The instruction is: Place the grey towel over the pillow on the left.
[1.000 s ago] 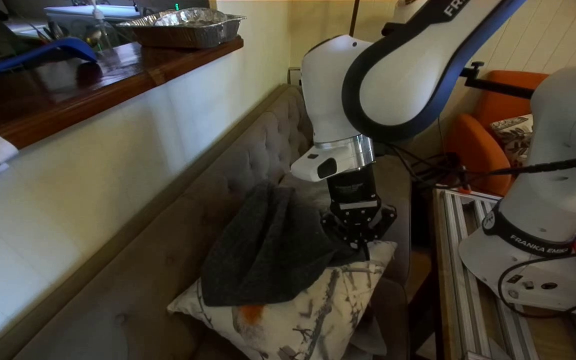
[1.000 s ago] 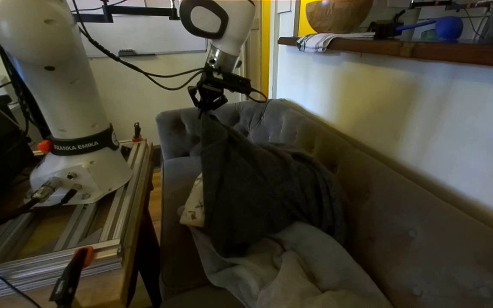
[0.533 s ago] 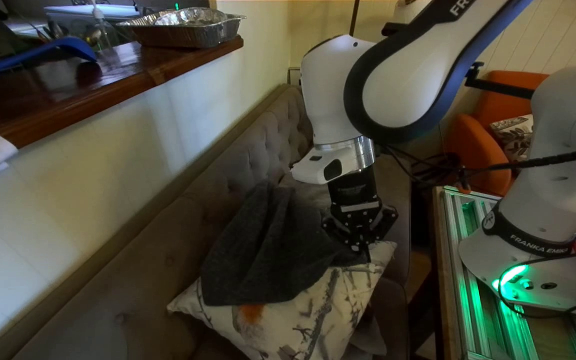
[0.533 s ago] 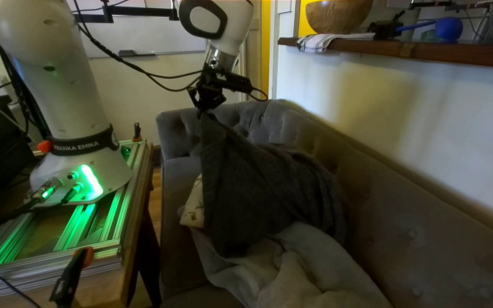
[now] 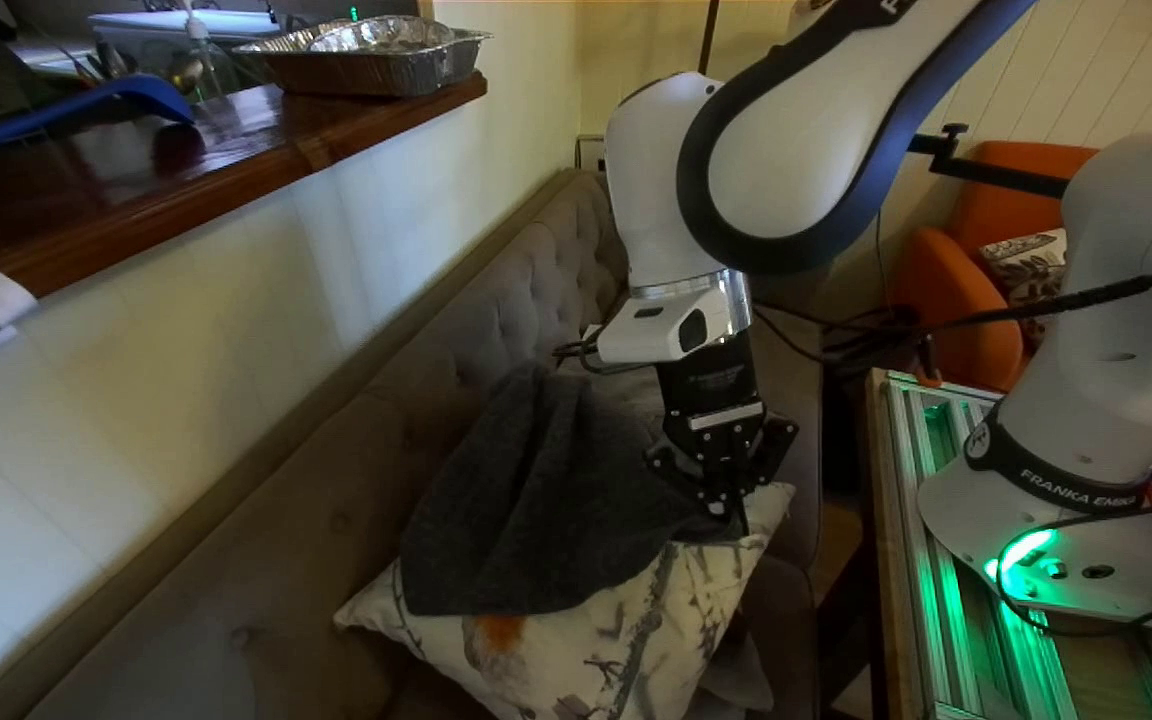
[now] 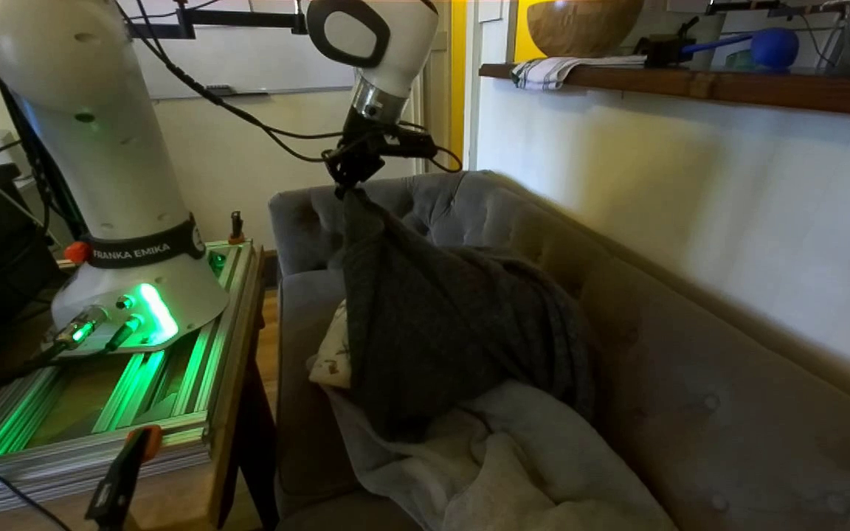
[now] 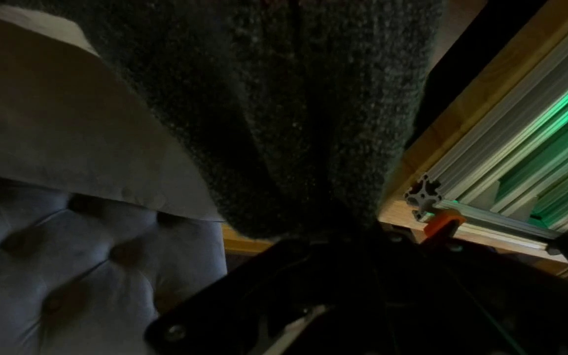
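Home living room in an exterior view: sofa (image 5: 276, 560) lower left, orange armchair (image 5: 948, 290) right, wooden counter (image 5: 116, 210) upper left.

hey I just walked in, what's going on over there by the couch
A robot arm has its gripper shut on one end of a grey towel, holding that end up. The rest of the towel drapes across part of a white branch-print pillow on a tufted sofa. In an exterior view, the pillow's orange patch is uncovered, and the gripper has not yet let go.

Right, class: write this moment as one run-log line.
hand: shut on grey towel; drape: partly over pillow; release: not yet
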